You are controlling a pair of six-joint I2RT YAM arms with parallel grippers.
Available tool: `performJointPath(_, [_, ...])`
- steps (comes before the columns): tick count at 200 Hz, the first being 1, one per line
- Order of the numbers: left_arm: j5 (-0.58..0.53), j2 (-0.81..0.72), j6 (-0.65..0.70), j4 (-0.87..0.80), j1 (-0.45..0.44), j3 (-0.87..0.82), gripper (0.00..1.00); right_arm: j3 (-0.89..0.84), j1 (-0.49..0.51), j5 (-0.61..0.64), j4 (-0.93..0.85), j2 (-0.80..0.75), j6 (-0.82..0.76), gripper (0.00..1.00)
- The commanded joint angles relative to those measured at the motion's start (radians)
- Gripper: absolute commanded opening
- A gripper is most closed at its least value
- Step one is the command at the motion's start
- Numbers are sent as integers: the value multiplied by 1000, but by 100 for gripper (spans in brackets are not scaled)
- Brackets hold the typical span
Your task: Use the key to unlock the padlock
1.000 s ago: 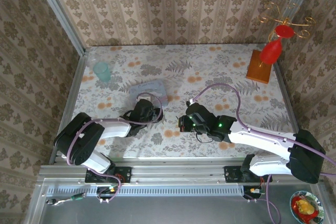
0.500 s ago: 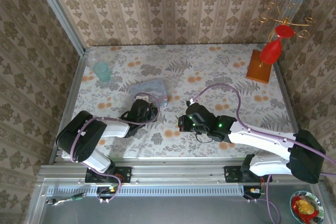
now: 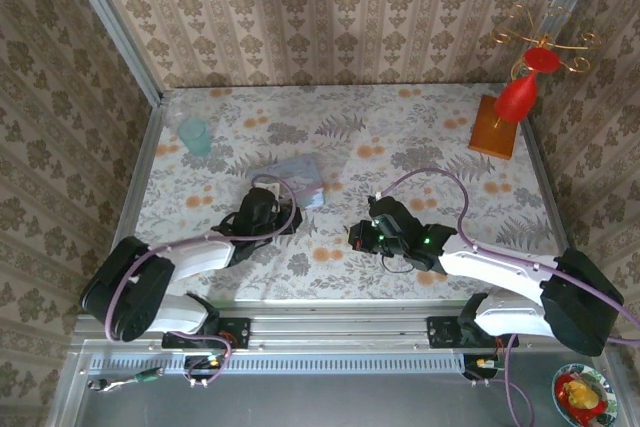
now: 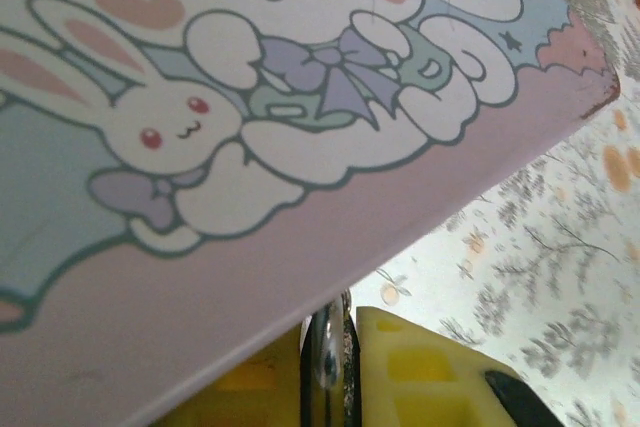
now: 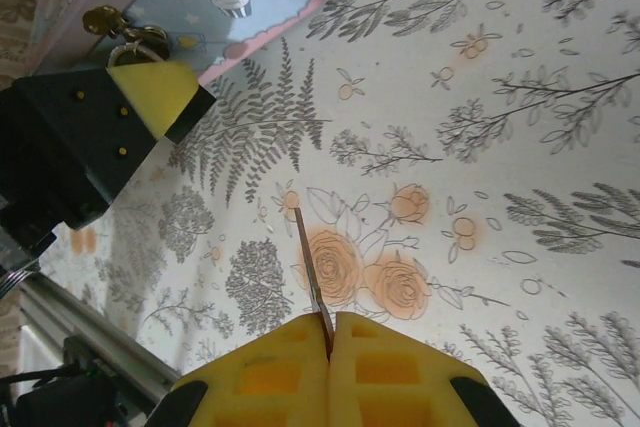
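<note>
Nearest the bases, at about 5 o'clock from the table's middle, the right gripper (image 5: 330,335) had its yellow foam pads pressed together on the key (image 5: 308,257), a thin flat metal blade jutting out edge-on over the floral tablecloth (image 5: 520,147). At about 8 o'clock the left gripper (image 3: 278,209) was clamped on the padlock (image 4: 326,359). A slim, shiny shackle loop showed between its waffled yellow pads, but the lock body was too hidden to make out. Just beyond that gripper, toward 12 o'clock, lay the pale blue tin (image 3: 292,177), flat and rectangular, with a pink border and cartoon rabbits on its lid. Its long edge crowded the pads in the left wrist view. Farther off, a translucent teal cup (image 3: 193,134) stood at 10 o'clock. At 2 o'clock a wooden block (image 3: 495,129) carried a gold wire stand hung with red drop-shaped ornaments (image 3: 518,97).
</note>
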Motion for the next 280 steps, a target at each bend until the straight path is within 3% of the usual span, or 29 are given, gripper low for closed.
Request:
performJointPath(1, [110, -47, -72, -79, -4, 38, 6, -31, -3, -98, 142, 41, 31, 0])
performJointPath(36, [189, -77, -135, -72, -4, 35, 5, -58, 0, -178, 289, 117, 46, 0])
performJointPath(99, [248, -106, -216, 6, -3, 5, 5, -115, 18, -213, 432, 143, -9, 0])
performJointPath(203, [252, -116, -232, 64, 24, -49, 4, -74, 27, -216, 401, 165, 10, 0])
performJointPath(280, [302, -86, -314, 187, 34, -105, 2, -87, 52, -139, 429, 165, 31, 0])
